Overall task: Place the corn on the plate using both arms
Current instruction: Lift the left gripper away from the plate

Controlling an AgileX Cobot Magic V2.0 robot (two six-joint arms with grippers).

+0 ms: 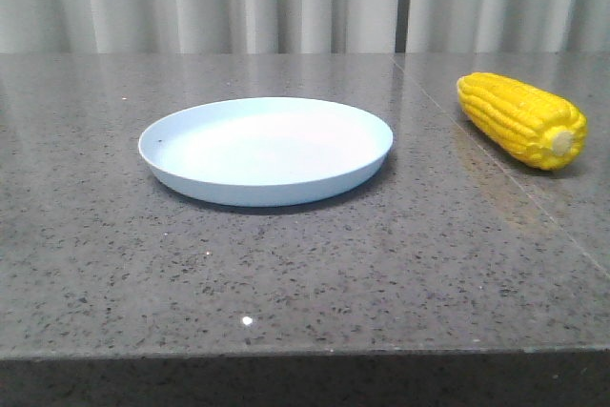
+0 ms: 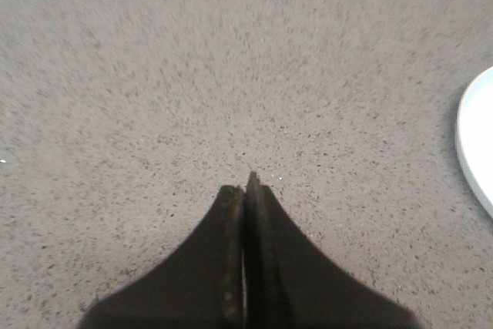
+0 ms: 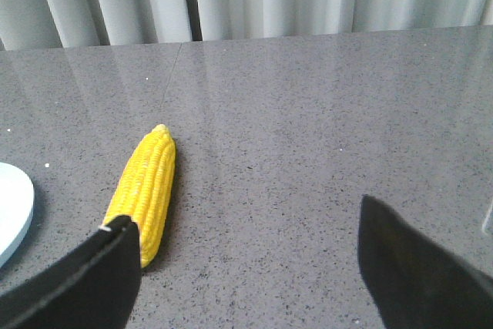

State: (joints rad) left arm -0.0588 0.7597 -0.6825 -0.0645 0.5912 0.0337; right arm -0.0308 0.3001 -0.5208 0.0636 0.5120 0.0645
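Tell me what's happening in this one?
Nothing is held yet. The corn lies on the table, to the right of the empty plate and apart from it. The right claw is open with the corn just ahead of one finger. The left claw is shut over bare table beside the plate.

Dark grey speckled stone table, kinda glossy, with a thin seam running down the right side. The pale blue plate sits flat mid-table, and the corn lies well apart to its right.
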